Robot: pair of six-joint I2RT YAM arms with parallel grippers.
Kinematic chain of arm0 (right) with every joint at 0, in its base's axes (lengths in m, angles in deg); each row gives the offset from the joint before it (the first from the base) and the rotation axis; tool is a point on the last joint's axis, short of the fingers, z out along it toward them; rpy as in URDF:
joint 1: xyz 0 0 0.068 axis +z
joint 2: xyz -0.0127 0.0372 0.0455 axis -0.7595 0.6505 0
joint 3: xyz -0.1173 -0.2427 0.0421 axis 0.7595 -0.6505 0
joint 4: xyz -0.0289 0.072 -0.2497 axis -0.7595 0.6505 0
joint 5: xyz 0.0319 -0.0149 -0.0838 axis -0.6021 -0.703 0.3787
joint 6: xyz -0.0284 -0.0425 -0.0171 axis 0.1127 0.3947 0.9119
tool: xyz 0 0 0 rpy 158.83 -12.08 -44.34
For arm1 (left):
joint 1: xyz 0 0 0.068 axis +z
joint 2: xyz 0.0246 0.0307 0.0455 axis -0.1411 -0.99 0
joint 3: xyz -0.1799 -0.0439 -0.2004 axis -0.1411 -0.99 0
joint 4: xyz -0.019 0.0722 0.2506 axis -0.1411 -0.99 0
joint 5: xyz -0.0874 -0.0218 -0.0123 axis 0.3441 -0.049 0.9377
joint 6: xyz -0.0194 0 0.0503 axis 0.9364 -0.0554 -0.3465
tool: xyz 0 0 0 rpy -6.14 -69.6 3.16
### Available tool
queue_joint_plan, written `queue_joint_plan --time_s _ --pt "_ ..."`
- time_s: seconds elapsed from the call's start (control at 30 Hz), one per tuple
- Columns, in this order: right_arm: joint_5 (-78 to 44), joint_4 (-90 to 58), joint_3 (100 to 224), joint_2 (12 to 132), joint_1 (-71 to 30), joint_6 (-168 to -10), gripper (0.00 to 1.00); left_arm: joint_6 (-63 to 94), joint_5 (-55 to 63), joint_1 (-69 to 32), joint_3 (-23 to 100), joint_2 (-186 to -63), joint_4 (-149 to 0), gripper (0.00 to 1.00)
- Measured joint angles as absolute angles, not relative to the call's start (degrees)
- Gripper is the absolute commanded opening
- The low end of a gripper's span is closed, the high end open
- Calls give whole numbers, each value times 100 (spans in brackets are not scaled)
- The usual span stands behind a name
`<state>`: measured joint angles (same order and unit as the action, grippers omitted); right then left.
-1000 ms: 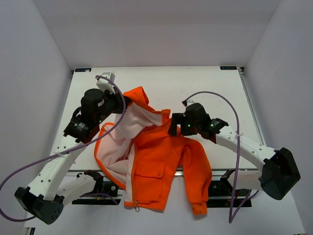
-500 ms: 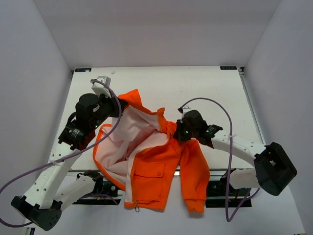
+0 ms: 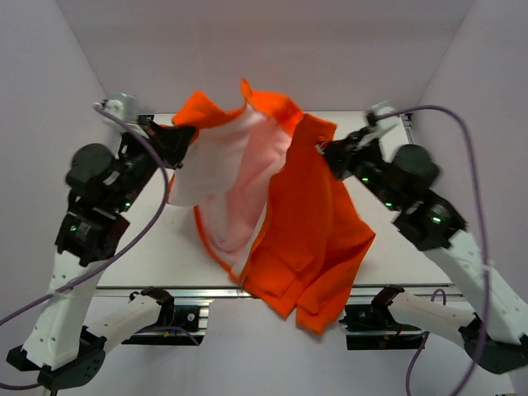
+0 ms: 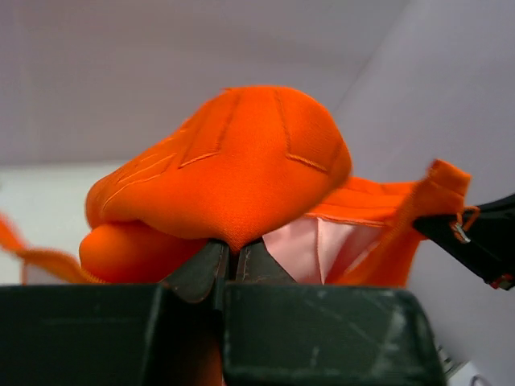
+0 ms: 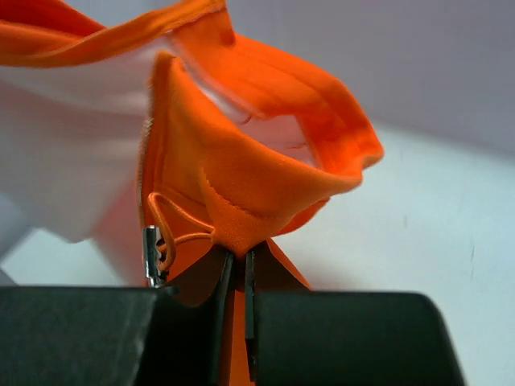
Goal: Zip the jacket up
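The orange jacket [image 3: 309,223] hangs in the air between both arms, its pale lining [image 3: 235,177] facing the camera and its lower hem drooping past the table's near edge. At the upper left, my left gripper [image 3: 176,139] is shut on a fold of the jacket [image 4: 233,169] near the collar. At the upper right, my right gripper [image 3: 328,151] is shut on the other top corner of the jacket [image 5: 265,185]. A metal zipper pull [image 5: 151,256] with an orange cord loop dangles just left of the right jaws. The front hangs open.
The white table [image 3: 388,239] lies under the hanging jacket, with pale walls on three sides. Purple cables [image 3: 470,99] loop off both arms. The arm bases and black mounts [image 3: 375,313] sit along the near edge.
Both arms have swung up and apart, lifting the jacket off the table so it hangs spread between them. The right gripper closed on the jacket's top corner during this second.
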<state>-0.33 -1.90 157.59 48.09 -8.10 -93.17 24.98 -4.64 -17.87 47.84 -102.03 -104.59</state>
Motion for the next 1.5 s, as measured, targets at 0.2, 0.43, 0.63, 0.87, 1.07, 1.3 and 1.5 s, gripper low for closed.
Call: queue_joint_plan --time_s 0.2,0.43,0.63,0.87,1.07,1.3,1.5 --pt "-785 43 17250 3924 -810 -9041 0 2804 17 -1787 5943 -9886 -10194 0" --pt "-1397 550 19101 4103 -817 -8958 0 3365 832 -1787 6524 -9484 -9880 0" --pt "-1187 891 19958 4842 -817 -8910 0 3586 1182 -1693 6802 -9712 -9746 0" --pt "-153 1329 19849 6256 -935 -9011 0 3601 273 -1675 5805 -10179 -9556 0" --pt "-1358 1047 19248 8188 -2454 -9496 0 3792 -1236 -1601 4680 -11663 -9690 0" --pt "-1996 1545 20795 11595 -2976 -9688 73 4168 -1520 -768 3834 -13740 -10157 91" --pt "-2547 1549 20129 11744 -2917 -9671 90 4063 -1334 -324 4074 -14168 -10570 98"
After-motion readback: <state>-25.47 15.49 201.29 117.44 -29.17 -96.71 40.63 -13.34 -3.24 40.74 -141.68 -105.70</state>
